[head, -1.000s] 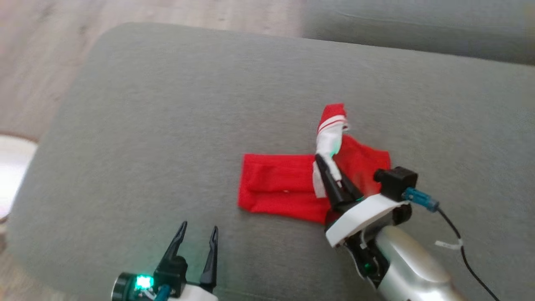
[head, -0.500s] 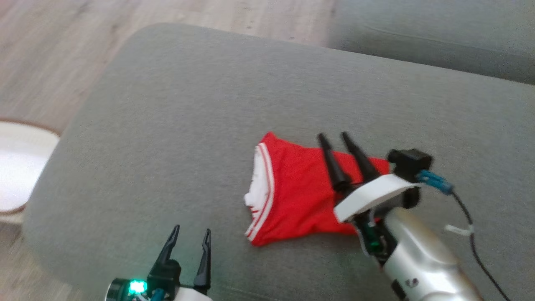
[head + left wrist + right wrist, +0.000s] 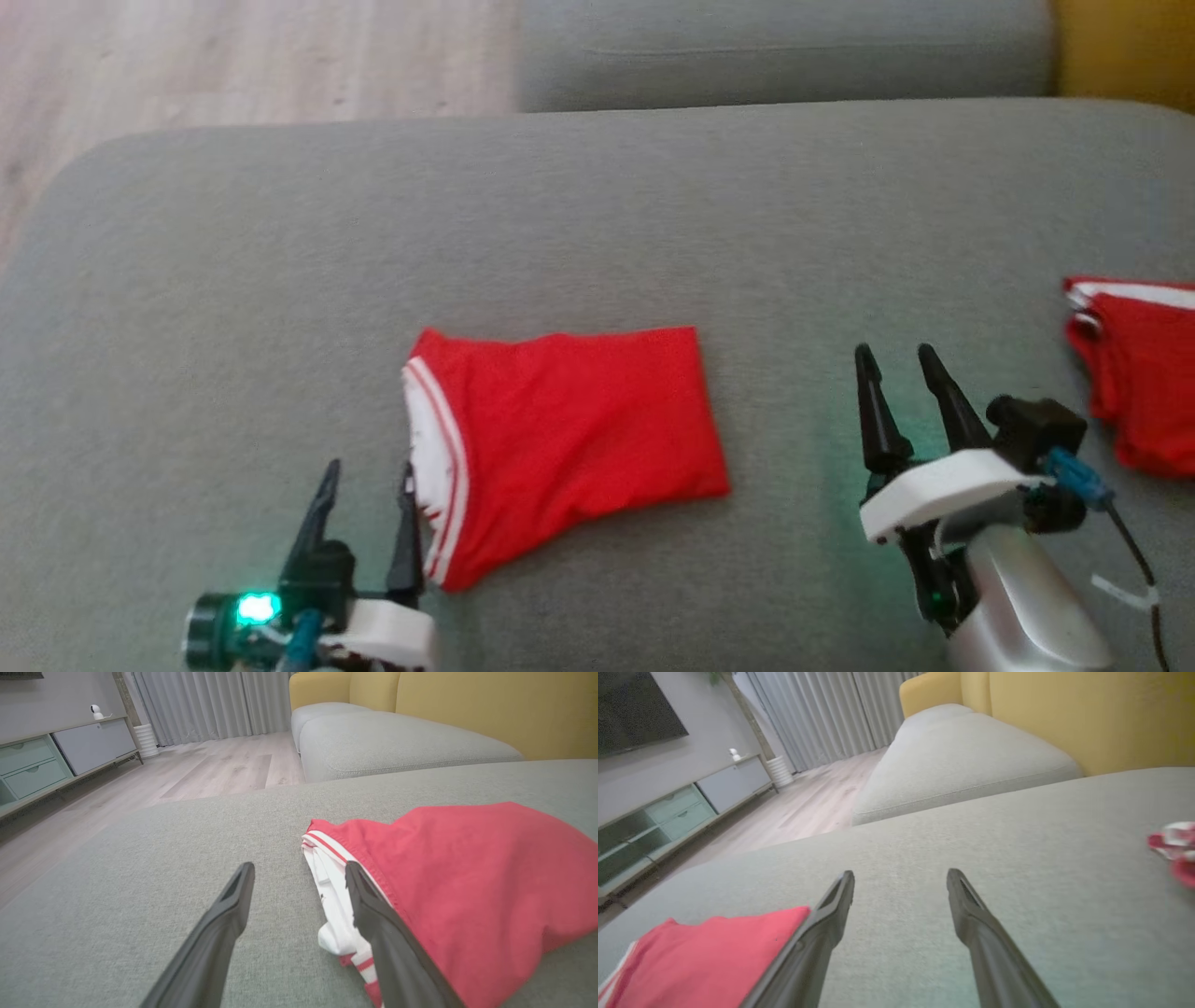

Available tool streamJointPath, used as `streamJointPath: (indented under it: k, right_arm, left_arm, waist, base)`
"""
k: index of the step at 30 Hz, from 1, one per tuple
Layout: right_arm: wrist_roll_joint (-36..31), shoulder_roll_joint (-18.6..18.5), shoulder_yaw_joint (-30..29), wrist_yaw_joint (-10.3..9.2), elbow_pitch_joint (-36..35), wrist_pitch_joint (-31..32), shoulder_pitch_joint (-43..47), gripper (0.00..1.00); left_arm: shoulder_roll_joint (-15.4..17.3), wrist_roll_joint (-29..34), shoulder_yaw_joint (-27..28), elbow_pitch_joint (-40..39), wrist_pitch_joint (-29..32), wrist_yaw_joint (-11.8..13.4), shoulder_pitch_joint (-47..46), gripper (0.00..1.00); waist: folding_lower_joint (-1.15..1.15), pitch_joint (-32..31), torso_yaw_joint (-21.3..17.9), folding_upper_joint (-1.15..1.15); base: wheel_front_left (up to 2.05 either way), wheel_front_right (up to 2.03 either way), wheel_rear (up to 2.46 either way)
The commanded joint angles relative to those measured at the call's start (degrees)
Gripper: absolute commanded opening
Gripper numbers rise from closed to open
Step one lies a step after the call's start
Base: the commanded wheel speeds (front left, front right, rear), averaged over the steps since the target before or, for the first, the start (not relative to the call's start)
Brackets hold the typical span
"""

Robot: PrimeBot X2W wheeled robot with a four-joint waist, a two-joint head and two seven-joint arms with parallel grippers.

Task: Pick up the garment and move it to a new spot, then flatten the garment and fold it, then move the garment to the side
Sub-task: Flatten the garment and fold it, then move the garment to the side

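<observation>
Left end effector (image 3: pixel 367 474) open, empty, the garment (image 3: pixel 569 420) folded flat just right of it, white striped edge beside its right finger, right end effector (image 3: pixel 894 359) open, empty, apart on the garment's far side, grey sofa cushion (image 3: pixel 280 280) beneath, another red cloth (image 3: pixel 1134 373) further right

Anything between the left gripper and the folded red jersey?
Nothing visible. The open left gripper sits right at the white striped edge of the garment, on bare grey cushion. The right gripper, also open, stands off to the garment's other side.
</observation>
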Motion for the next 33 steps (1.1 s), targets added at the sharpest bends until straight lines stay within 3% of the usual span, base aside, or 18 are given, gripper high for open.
streamJointPath:
  k: [1, 13, 21, 26, 31, 33]
  right_arm:
    - [-1.6, 0.6, 0.6, -0.04, -2.1, -0.4, -0.5, 1.0]
    - [-5.7, 0.6, 1.3, -0.04, -2.0, -0.4, 3.8, 1.0]
    - [-1.2, 0.6, 10.4, -0.04, -1.4, -0.4, -2.5, 1.0]
    - [0.1, 0.6, 16.5, -0.04, 6.8, -0.4, -8.3, 1.0]
    - [-0.4, 0.6, 17.6, -0.04, 18.3, 2.1, -11.4, 1.0]
    - [-0.3, 0.6, 17.6, -0.04, 19.9, 2.4, -11.4, 1.0]
  left_arm:
    - [0.8, 0.0, 3.2, -1.8, -0.3, 0.8, -1.0, 1.0]
    - [0.4, 0.0, 5.5, -2.0, -0.3, 0.6, 1.4, 1.0]
    - [0.1, 0.8, 2.7, -1.6, -0.3, -1.0, -1.0, 1.0]
    - [0.0, 0.4, 0.3, -0.6, -0.3, -1.6, -1.6, 1.0]
    - [-0.1, 0.1, -1.0, -0.1, -0.3, -1.6, -1.5, 1.0]
    - [-0.1, 0.0, -1.0, -0.2, -0.3, -1.5, -1.4, 1.0]
  waist:
    - [0.0, -0.4, -3.4, 0.0]
    - [0.0, 0.1, -3.4, 0.0]
    - [0.0, 3.4, 1.1, 0.0]
    - [0.0, 4.7, 6.4, 0.0]
    - [0.0, 5.4, 10.1, 0.0]
    - [0.0, 5.4, 10.3, 0.0]
  base:
    - [0.0, 0.0, 0.0]
    - [0.0, 0.0, 0.0]
    - [0.0, 0.0, 0.0]
    - [0.0, 0.0, 0.0]
    - [0.0, 0.0, 0.0]
    - [0.0, 0.0, 0.0]
